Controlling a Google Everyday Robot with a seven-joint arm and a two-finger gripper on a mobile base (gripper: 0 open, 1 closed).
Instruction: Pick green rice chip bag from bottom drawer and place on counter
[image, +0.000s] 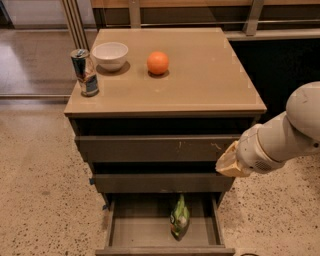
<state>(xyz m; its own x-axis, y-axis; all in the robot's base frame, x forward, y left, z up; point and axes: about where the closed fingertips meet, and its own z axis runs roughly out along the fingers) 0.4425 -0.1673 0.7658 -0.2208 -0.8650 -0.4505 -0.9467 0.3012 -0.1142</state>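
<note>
The green rice chip bag (179, 218) stands in the open bottom drawer (135, 227), right of its middle. The beige counter (200, 75) is the top of the drawer cabinet. My white arm comes in from the right. My gripper (229, 161) shows as a tan tip at the right end of the upper drawer fronts, above and to the right of the bag and well apart from it.
On the counter stand a silver-blue can (85, 72) at the left edge, a white bowl (110, 54) and an orange (157, 63). The scratched drawer front (155, 148) and the middle drawer (160, 182) jut out slightly above the open drawer. Speckled floor lies around.
</note>
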